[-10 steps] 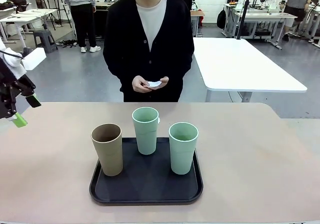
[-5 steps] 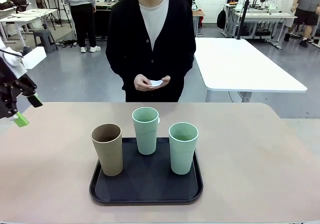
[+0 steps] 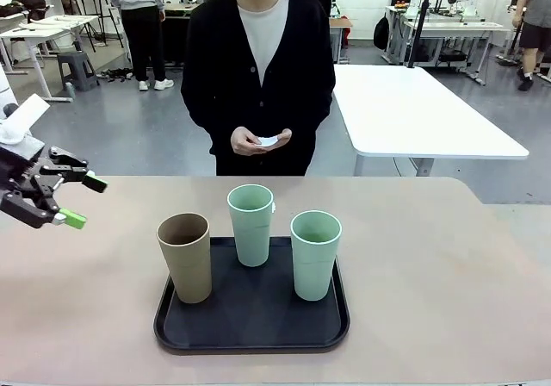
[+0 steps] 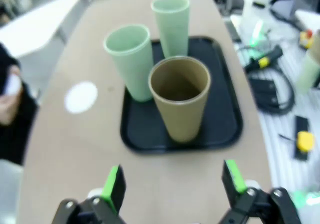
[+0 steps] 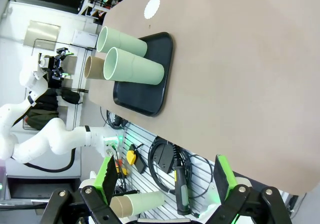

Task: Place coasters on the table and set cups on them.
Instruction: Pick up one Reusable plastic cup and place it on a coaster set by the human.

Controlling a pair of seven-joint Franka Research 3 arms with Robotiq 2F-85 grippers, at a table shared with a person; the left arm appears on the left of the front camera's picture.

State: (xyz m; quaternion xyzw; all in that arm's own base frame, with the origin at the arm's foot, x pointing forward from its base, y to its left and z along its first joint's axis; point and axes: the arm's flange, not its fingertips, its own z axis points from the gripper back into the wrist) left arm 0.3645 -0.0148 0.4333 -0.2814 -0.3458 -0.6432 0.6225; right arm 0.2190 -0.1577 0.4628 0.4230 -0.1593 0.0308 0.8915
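Note:
Three cups stand upright on a black tray: a tan one at the left, a mint one at the back, and another mint one at the right. One white coaster lies on the beige table beyond the tray, on the person's side; it also shows as a coaster. The person holds more white coasters in both hands. My left gripper hovers open left of the tray, aimed at the tan cup. My right gripper is open, off the table's edge.
A white table stands behind the person at the right. Cables, tools and spare cups lie below the table's near edge on the robot's side. People and work tables stand far off.
My left gripper has swung down and rightward and turned its fingers toward the tray. The cups, the tray and the person's hands have stayed in place.

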